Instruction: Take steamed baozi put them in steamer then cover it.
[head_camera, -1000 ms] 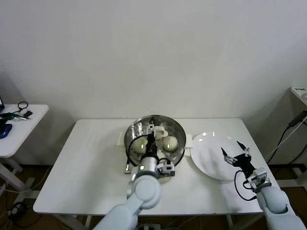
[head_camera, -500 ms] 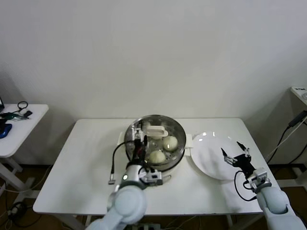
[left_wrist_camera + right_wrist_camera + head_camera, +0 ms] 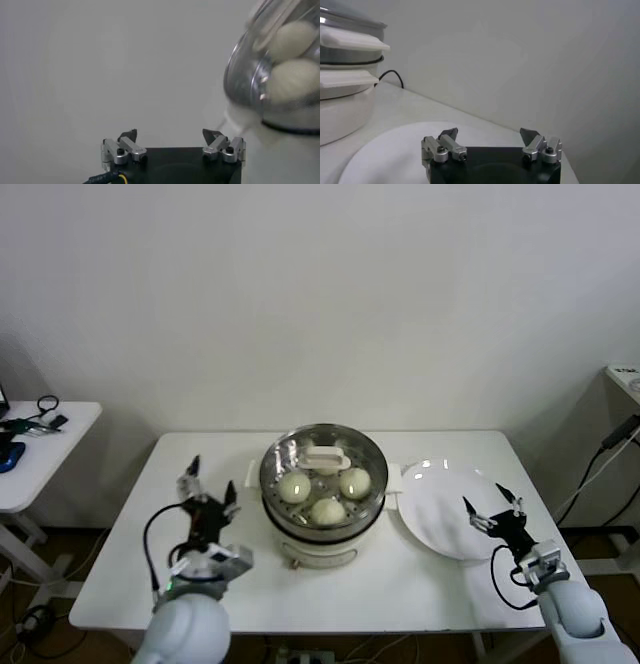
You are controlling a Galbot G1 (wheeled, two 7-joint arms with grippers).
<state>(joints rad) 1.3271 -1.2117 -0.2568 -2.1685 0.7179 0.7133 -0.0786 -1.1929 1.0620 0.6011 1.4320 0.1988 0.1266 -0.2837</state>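
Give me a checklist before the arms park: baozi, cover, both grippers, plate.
1. Baozi in the steamer: three show through the glass, a fourth cannot tell.
2. Cover on the steamer: ok, it sits level on the rim.
3. Left gripper free of the cover: ok, open, off to the steamer's left.
4. Right gripper empty: ok, open over the plate's edge.
5. Plate free of baozi: ok.

Head view high above table (image 3: 110, 514); both wrist views low, sharing the steamer (image 3: 322, 484) (image 3: 280, 75) (image 3: 345, 80).
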